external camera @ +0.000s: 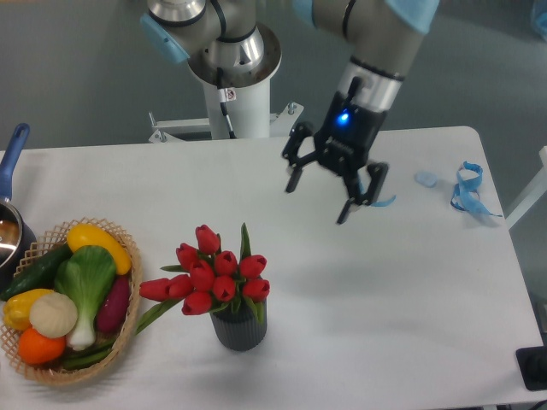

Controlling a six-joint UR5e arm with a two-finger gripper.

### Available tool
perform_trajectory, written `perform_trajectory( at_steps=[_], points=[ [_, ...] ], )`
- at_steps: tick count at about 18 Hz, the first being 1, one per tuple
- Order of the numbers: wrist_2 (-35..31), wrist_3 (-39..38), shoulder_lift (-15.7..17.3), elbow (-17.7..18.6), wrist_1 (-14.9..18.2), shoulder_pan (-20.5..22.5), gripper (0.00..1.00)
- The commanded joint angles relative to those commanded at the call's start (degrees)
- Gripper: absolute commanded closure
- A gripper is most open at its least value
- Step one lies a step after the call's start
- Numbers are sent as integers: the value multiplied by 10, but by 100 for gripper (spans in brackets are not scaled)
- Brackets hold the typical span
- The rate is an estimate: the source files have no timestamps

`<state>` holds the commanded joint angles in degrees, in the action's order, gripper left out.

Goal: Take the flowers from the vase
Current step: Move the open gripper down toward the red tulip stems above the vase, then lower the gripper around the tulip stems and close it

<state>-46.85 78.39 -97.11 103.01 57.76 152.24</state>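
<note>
The flowers point(212, 275), red tulip buds with green leaves, stand in a small dark grey ribbed vase point(238, 329) near the table's front middle. One bud and a long leaf droop to the left toward the basket. My gripper point(317, 199) hangs open above the table, up and to the right of the flowers, well apart from them. Nothing is between its black fingers point(291, 181).
A wicker basket point(121, 329) of coloured vegetables sits at the front left. A pot with a blue handle point(12, 157) is at the left edge. Blue ribbon scraps point(466, 190) lie at the back right, one partly behind the gripper. The arm's base point(232, 85) stands behind the table.
</note>
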Motion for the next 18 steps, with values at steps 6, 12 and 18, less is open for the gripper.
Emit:
perform_trajectory(
  at_steps=[6, 12, 18],
  points=[
    [42, 6, -57, 0, -64, -48, 0],
    [72, 9, -74, -5, -78, -53, 0],
    [81, 7, -91, -5, -90, -55, 0]
  ],
)
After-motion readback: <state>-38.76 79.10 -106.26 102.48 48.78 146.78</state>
